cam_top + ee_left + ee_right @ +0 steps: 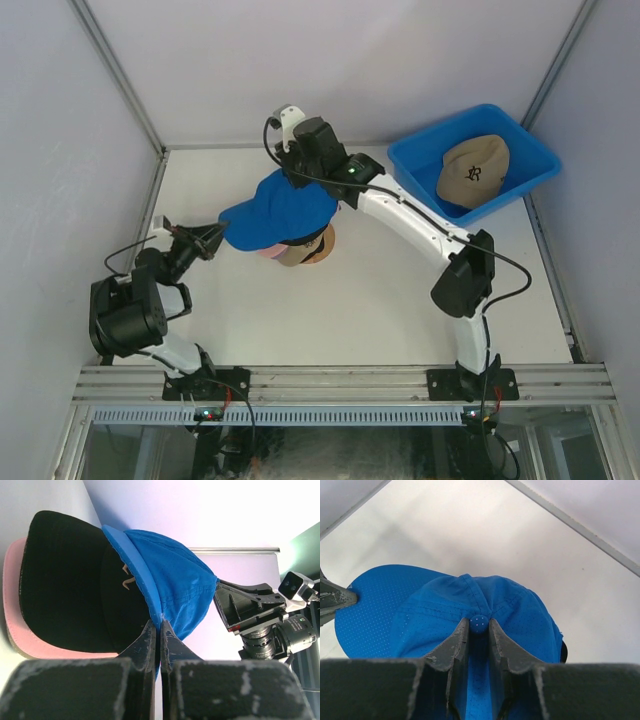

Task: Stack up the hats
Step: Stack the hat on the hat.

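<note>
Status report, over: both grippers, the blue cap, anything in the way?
Left gripper shut on blue cap brim. Right gripper shut on its crown. Blue cap over black cap and pink cap. Nothing blocking; tan cap in bin.

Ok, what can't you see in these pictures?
Top view: blue hat covers the pile; hats beneath cannot be counted.
Left wrist view: logo on the black hat partly behind the blue brim; pink hat mostly under it.
Top view: logo on the tan hat too small to read.
</note>
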`<state>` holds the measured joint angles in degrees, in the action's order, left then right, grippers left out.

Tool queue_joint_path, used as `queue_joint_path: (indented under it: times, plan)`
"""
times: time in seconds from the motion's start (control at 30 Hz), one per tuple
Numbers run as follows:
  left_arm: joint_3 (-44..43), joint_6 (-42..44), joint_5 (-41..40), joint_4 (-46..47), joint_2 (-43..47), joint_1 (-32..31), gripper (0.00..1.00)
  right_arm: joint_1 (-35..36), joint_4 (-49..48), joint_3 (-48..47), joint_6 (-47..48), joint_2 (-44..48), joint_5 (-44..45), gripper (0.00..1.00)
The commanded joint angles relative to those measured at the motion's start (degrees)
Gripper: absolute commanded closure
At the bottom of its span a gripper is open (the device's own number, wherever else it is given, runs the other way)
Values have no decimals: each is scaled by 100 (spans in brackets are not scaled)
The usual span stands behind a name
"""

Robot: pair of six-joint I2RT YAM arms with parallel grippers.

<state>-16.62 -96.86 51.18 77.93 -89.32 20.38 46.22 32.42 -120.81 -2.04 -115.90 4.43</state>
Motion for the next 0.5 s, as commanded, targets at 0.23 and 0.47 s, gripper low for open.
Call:
queue_joint_path:
  times: [0.23,0.47]
  plan:
    - [-186,-218,-34,170,442,-3,100,112,-480,181,169,782,398,99]
    - [-267,-231,30,170,268,-7,98,272,-460,448,169,947,507,100]
